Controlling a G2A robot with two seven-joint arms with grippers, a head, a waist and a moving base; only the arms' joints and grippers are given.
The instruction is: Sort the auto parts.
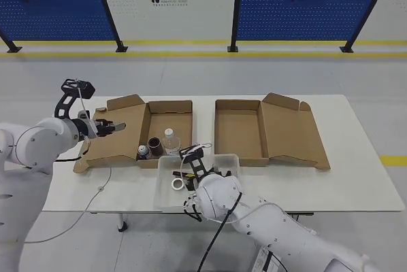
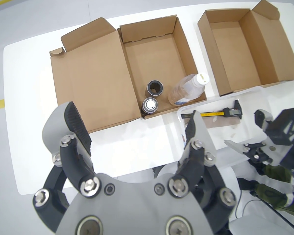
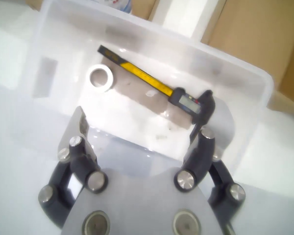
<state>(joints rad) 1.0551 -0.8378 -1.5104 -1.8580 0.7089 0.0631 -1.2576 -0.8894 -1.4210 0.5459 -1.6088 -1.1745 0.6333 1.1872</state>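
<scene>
Clear plastic bin [image 3: 161, 37] at the worktop [image 1: 326, 183] front edge holds the caliper [image 3: 147, 79] & white ring [image 3: 101, 78]. Your R gripper [image 3: 142, 123] hovers over it, fingers [image 3: 76, 125] spread. Caliper's display end sits just by one finger, ring apart. L gripper [image 2: 132, 113], also spread, hangs over L box [image 2: 149, 57] flap; bottle [image 2: 188, 89] inside.

Brown cardboard box [image 2: 149, 57], white bench [image 2: 34, 123], yellow-and-black caliper [image 3: 149, 80], white ring [image 3: 104, 88], my left fingers [image 2: 51, 128] grey, faced in ribbed black
</scene>
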